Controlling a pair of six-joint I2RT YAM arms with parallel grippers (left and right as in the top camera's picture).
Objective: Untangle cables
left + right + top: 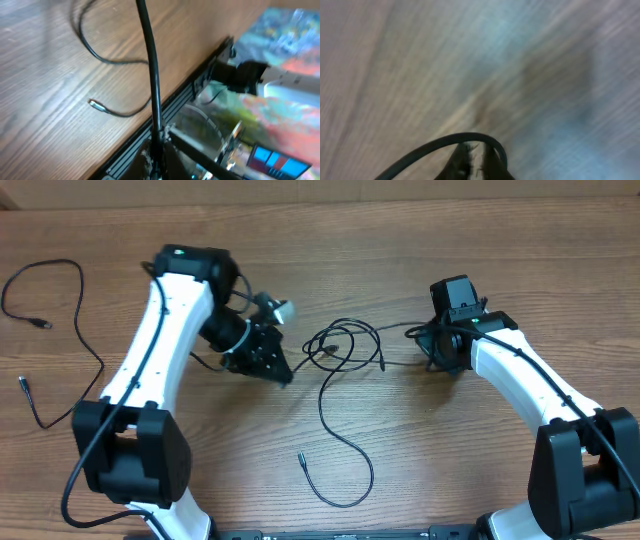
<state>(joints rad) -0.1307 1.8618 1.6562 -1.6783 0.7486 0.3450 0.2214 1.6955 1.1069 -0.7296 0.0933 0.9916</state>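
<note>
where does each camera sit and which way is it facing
overhead: above the table, looking straight down at the tangle; both arms show, with left gripper and right gripper.
left wrist: on the left arm, looking low across the wood to the table's front edge; a held cable rises from the bottom, a plug lies beyond; its own gripper hardly shows.
right wrist: on the right arm, close over blurred wood; dark fingertips and a black loop at the bottom.
shared: overhead and left wrist both show that plug.
</note>
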